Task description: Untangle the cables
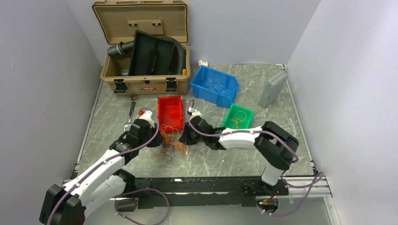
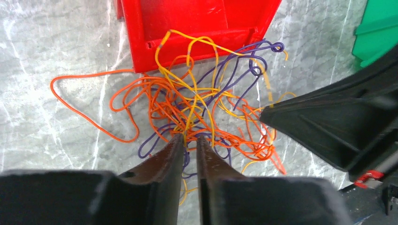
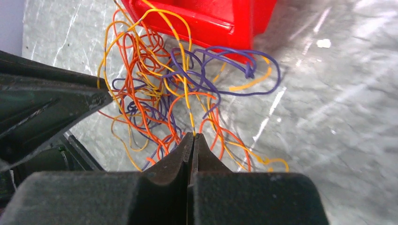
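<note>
Right wrist: your right gripper pinches yellow strand of light, limp, snag-prone cables; left gripper fingers narrowly apart, straddling strands. Grab loose outer loops.

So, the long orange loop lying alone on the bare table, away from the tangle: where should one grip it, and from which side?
Grip the orange loop at its outer bend, farthest from the cables. There it is one strand lying flat on the table, with nothing crossing it. Probably come straight down from above, jaws set across the strand.
</note>
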